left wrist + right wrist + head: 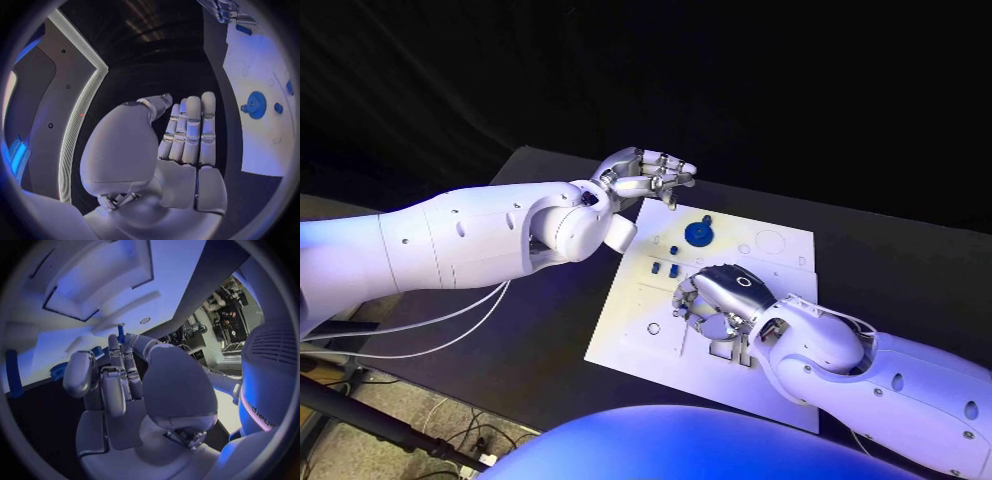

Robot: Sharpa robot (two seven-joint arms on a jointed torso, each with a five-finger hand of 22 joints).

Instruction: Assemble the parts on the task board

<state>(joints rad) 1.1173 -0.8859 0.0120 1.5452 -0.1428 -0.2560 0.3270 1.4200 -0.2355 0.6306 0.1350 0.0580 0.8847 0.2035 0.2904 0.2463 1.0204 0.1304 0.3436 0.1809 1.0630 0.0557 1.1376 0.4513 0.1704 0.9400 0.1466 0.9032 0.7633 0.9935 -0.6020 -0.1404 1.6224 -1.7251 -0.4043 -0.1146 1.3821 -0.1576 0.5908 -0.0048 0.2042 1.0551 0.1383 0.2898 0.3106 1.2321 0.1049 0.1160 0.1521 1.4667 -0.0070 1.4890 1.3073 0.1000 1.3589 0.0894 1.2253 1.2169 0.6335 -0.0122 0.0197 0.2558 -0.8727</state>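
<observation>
The white task board [776, 245] lies in the middle of the black table. A blue gear [700, 235] sits near its far left corner, with small blue parts [674, 270] just in front of it. My right hand [718, 300] hovers over the board's middle, fingers pointing at the surface. In the right wrist view its fingertips pinch a small blue peg [120, 332]. My left hand [646, 175] hovers above the board's far left corner, holding nothing, its fingers [190, 130] straight and side by side. The left wrist view shows the gear [255, 105] beside that hand.
The board has rectangular cut-outs [733, 350] near its front edge, under my right forearm. A small blue piece [12, 372] lies on the board beside the right hand. Bare black table [560, 320] lies left of the board.
</observation>
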